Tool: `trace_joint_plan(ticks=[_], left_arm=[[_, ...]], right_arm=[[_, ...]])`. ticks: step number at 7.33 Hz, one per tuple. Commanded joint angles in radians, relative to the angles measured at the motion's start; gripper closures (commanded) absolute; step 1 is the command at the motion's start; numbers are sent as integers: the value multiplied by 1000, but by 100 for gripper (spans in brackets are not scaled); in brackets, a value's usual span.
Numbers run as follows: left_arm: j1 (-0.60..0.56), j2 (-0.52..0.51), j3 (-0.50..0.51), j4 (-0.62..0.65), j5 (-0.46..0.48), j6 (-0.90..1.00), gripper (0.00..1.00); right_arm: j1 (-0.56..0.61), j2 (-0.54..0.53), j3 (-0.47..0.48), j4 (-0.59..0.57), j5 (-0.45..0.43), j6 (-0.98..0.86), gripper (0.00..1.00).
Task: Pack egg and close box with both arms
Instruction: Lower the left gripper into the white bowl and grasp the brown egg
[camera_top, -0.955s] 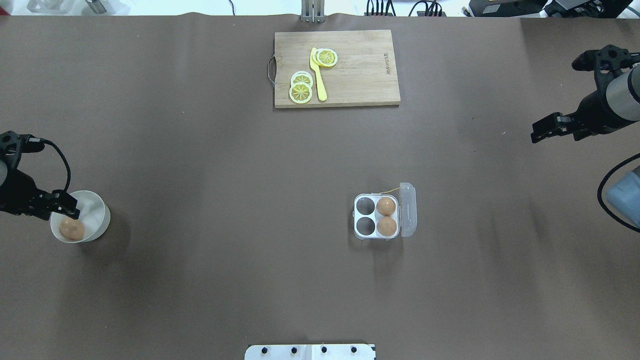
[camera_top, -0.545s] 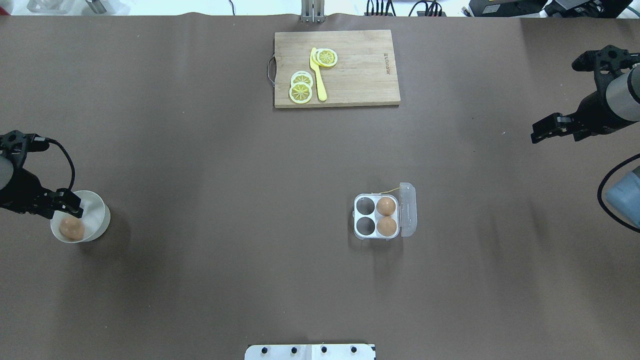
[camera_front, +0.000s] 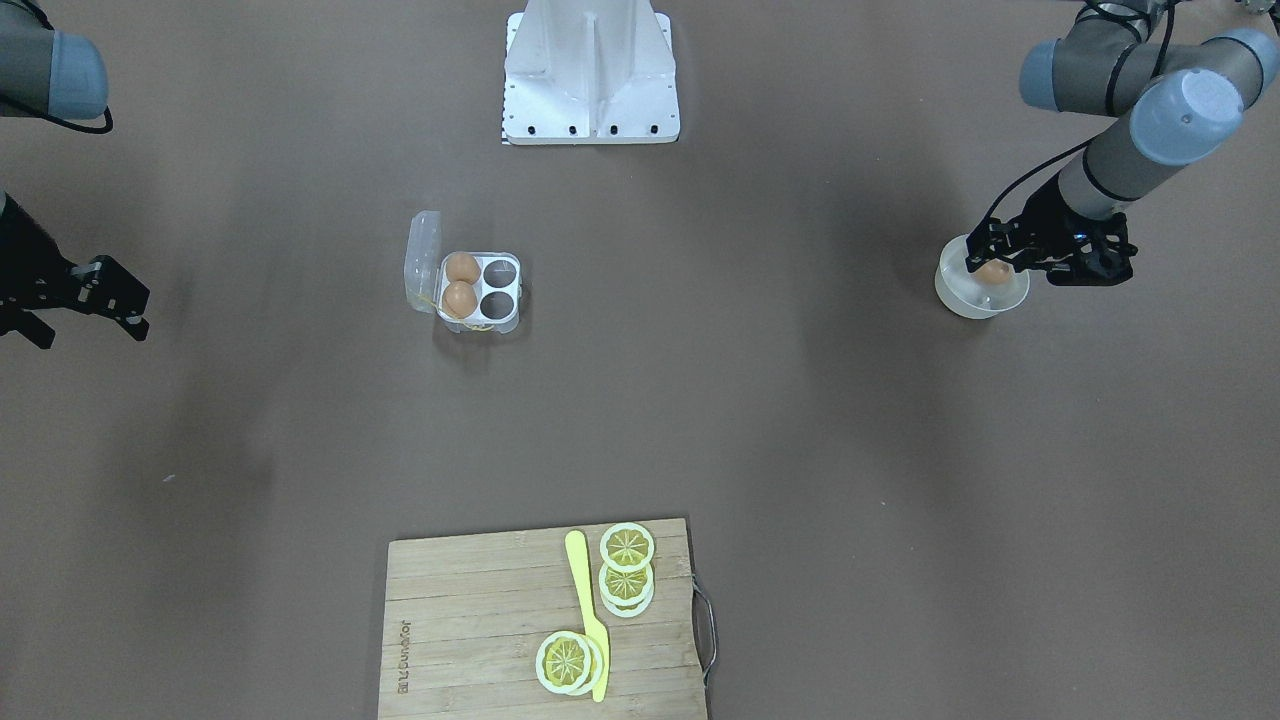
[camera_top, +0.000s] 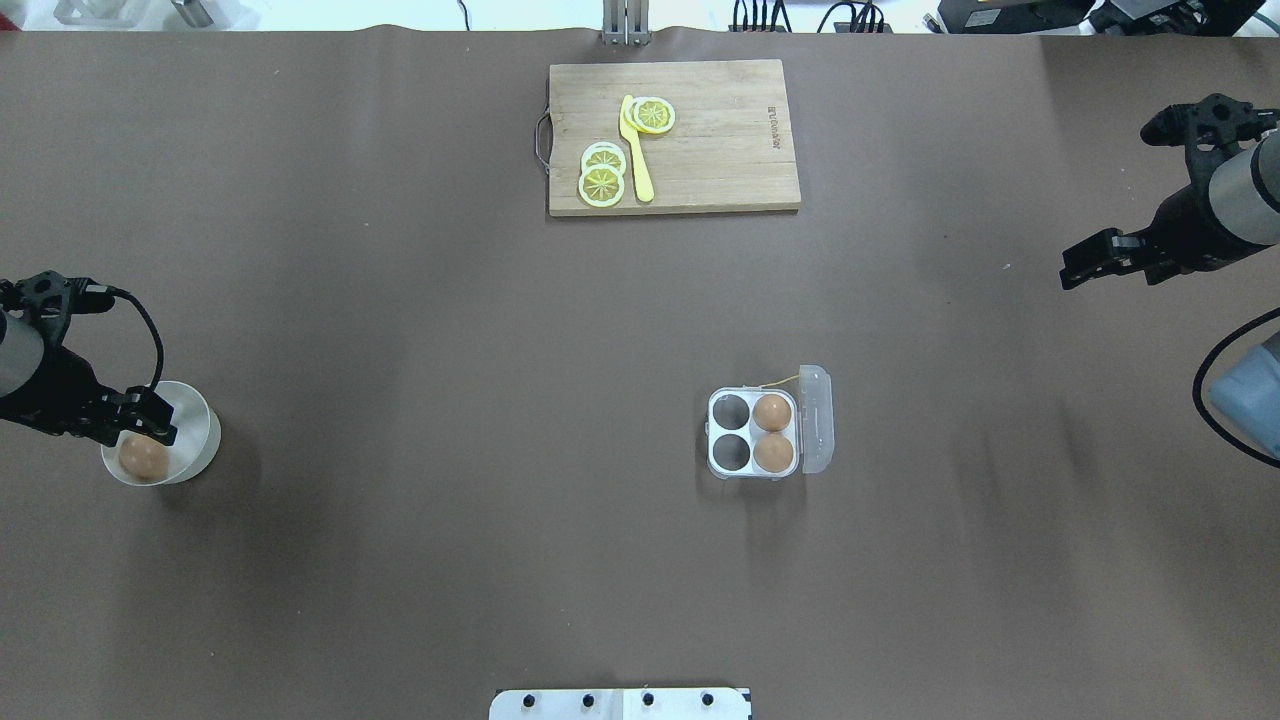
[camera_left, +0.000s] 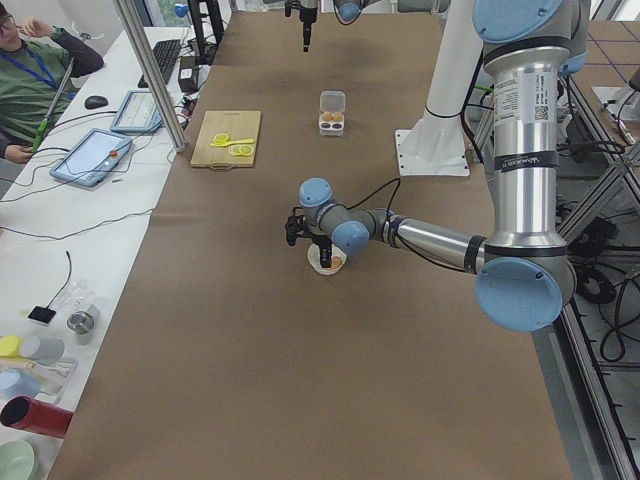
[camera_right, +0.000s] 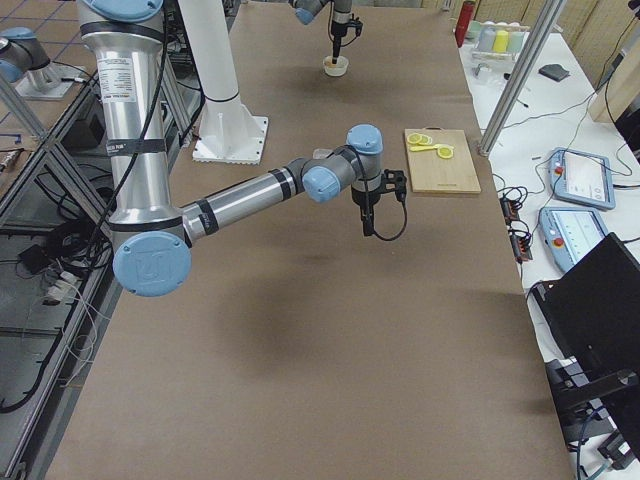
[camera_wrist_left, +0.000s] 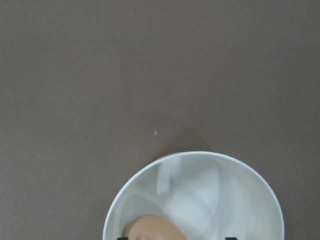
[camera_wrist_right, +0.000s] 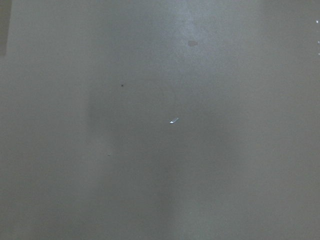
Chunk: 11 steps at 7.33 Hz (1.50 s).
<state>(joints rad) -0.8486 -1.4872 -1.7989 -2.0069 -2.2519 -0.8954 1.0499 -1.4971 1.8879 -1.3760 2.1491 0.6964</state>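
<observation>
An orange-brown egg (camera_top: 143, 457) lies in a round white bowl (camera_top: 197, 432) at the table's left edge. My left gripper (camera_top: 143, 428) is open and reaches down into the bowl just above this egg. In the left wrist view its fingertips (camera_wrist_left: 122, 238) stand on either side of the egg (camera_wrist_left: 155, 227) without closing on it. The clear box (camera_top: 753, 432) stands right of the table's middle, lid (camera_top: 817, 420) open to the right. Two eggs (camera_top: 771, 411) fill its right cells; the left cells are empty. My right gripper (camera_top: 1078, 266) is open and empty, high above the far right.
A wooden cutting board (camera_top: 720, 140) with lemon slices (camera_top: 603, 175) and a yellow knife (camera_top: 636, 150) lies at the far edge. The white mounting base (camera_top: 620, 703) is at the near edge. Bare brown table lies between the bowl and the box.
My left gripper has barely moved and is still just above the egg in the bowl. The right arm has barely shifted. The box and its eggs have not moved.
</observation>
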Motion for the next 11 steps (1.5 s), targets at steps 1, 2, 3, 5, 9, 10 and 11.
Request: trace_joint_plan(ticks=[1, 2, 3, 5, 9, 10, 11], left_arm=[[9, -19, 27, 0, 0, 0, 29], [9, -24, 33, 0, 2, 0, 29], [9, -25, 36, 0, 2, 0, 28], [14, -27, 41, 0, 2, 1, 28], [40, -27, 39, 0, 0, 0, 28], [40, -27, 39, 0, 0, 0, 29], [40, -27, 38, 2, 0, 0, 40]], right_arm=[[-2, 0, -3, 0, -2, 0, 0], [-2, 0, -3, 0, 0, 0, 0], [-4, 0, -4, 0, 0, 0, 0], [-4, 0, -4, 0, -2, 0, 0], [-11, 0, -7, 0, -23, 0, 0], [-13, 0, -7, 0, -23, 0, 0], [-13, 0, -7, 0, -21, 0, 0]])
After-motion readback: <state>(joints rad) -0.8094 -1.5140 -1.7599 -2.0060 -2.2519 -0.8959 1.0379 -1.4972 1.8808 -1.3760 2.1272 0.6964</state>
